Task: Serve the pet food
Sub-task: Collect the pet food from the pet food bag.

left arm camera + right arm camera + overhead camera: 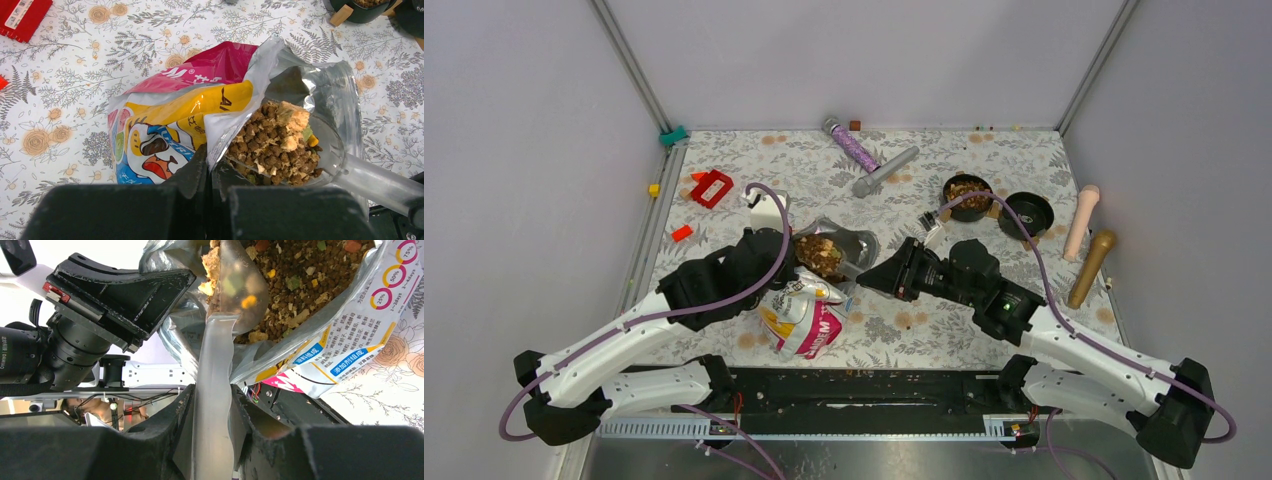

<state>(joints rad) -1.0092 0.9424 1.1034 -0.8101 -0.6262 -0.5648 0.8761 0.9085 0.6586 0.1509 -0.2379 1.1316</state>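
The left gripper (208,165) has its fingers pressed together on the rim of the bag (170,112), pinching the silver lining at the mouth and holding it open. The glossy yellow, white and magenta bag stands upright on the floral surface (904,335), between the two arms near the front edge. The right gripper (212,396) is clamped on the flat handle of a translucent scoop (214,355), one finger pressing each side of it. The scoop's bowl sits at the bag's mouth and is heaped with pet food (272,145): small brown kibble with a few tan, green and orange pieces. More of the same kibble fills the bag behind the scoop. Toward the back right of the surface, well apart from the bag, stand two round black bowls side by side; the left bowl (947,190) already holds some kibble, while the right bowl (1027,215) looks dark inside. A red block (712,187) lies at the back left.
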